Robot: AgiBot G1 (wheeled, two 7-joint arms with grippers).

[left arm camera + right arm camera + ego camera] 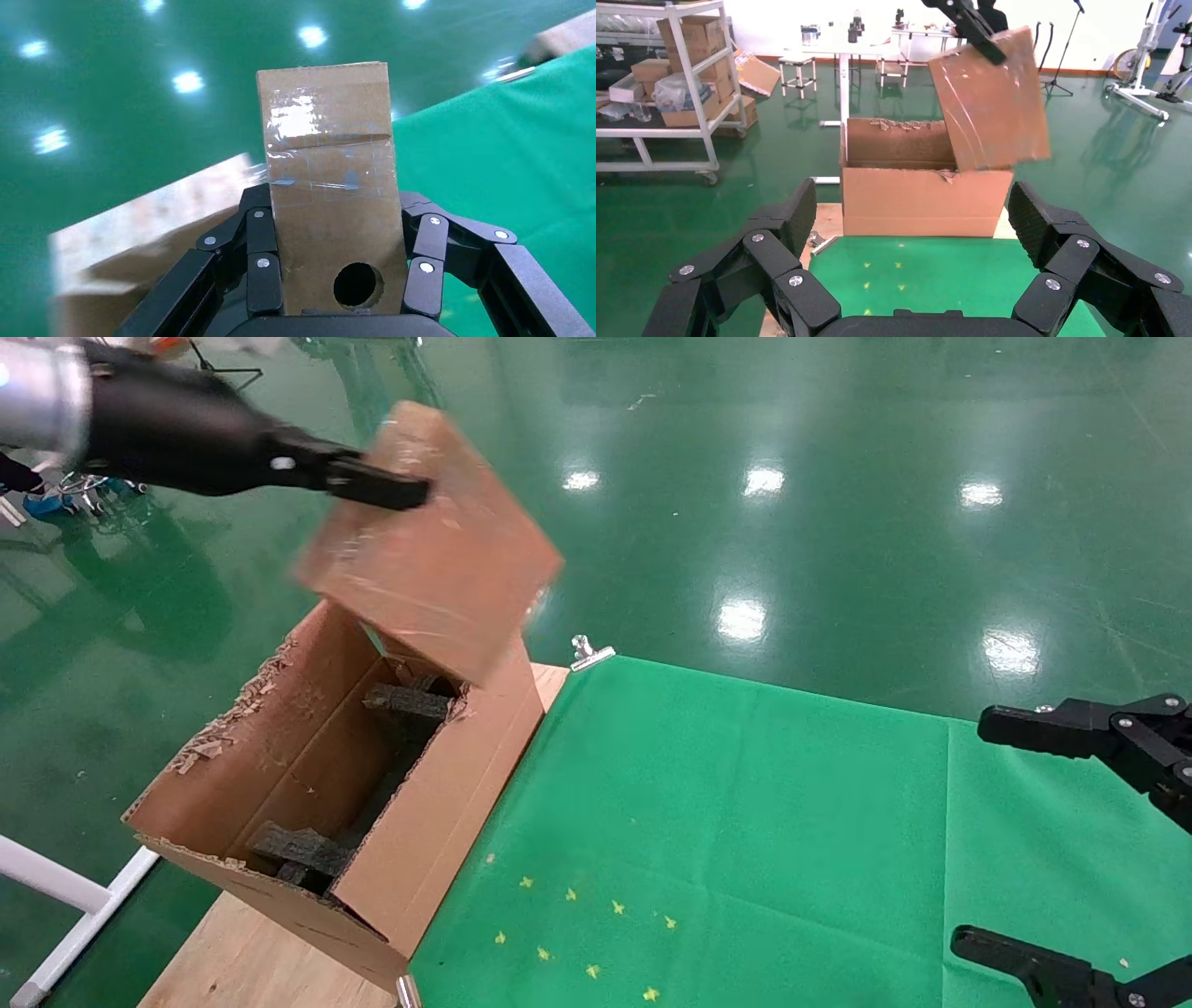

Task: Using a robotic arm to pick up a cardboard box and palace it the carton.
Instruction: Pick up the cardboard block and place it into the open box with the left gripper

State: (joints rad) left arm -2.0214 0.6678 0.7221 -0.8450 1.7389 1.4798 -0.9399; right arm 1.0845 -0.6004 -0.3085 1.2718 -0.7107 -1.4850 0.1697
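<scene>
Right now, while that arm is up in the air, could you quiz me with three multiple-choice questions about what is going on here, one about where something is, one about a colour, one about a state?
1. Where is the small tape-wrapped brown cardboard box?
A. In the air above the large torn-rimmed brown carton
B. Flat on the green cloth
C. On the floor

2. What colour are the foam blocks inside the carton?
A. White
B. Black
C. Yellow

3. How is the left hand?
A. Open and empty
B. Shut on the small box
C. Resting inside the carton

Answers:
1 A: the head view shows it held up over the carton's open top.
2 B: dark blocks lie on the carton's bottom.
3 B: in the left wrist view, fingers press both sides of the box. The right hand waits open over the cloth.
</scene>
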